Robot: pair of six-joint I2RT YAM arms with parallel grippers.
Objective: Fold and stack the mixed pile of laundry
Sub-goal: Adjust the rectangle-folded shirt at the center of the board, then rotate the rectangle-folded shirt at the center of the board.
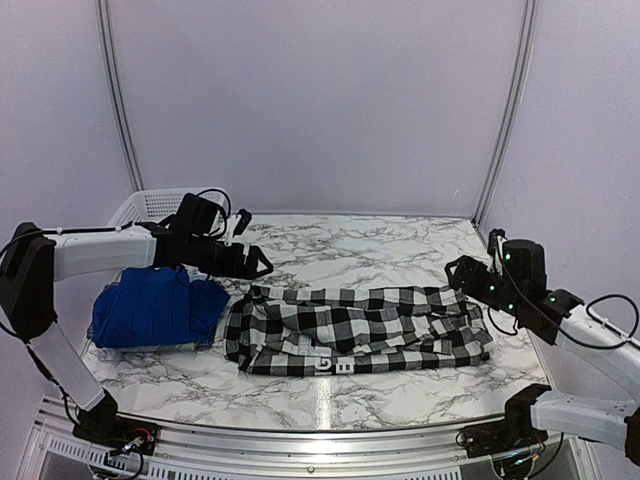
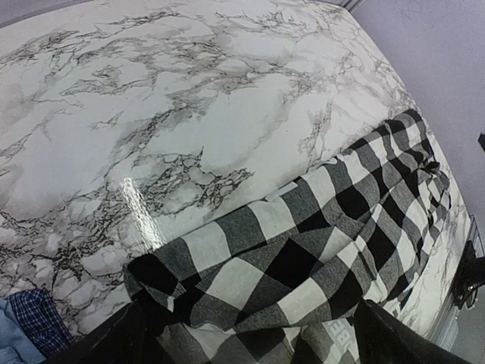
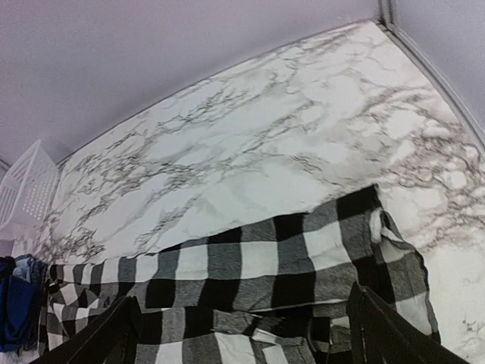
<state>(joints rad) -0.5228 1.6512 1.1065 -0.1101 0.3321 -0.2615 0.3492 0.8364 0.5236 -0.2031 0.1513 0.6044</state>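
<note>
1. Several garments lie on the marble table (image 1: pixel 400 240). A royal-blue shirt (image 1: pixel 150 305) is bunched at the left. Just beside it, a black-and-white checked flannel shirt (image 1: pixel 360 325) stretches in a long band across the middle.
2. Left gripper (image 1: pixel 258 262) hovers near the flannel's far left corner, jaws wide apart and holding nothing. Its arm reaches out almost level over the blue shirt, in front of a white basket (image 1: pixel 150 205).
3. Right gripper (image 1: pixel 462 272) hangs close to the flannel's right end, jaws likewise spread with nothing held. Its arm rises bent from the near right corner.
4. Only the left wrist view shows a small-checked navy cloth (image 2: pixel 38 318) and a pale blue cloth (image 2: pixel 11 349), low at its left edge near the flannel's corner.
5. The right wrist view shows the flannel's right end folded over itself, above the right dark finger.
</note>
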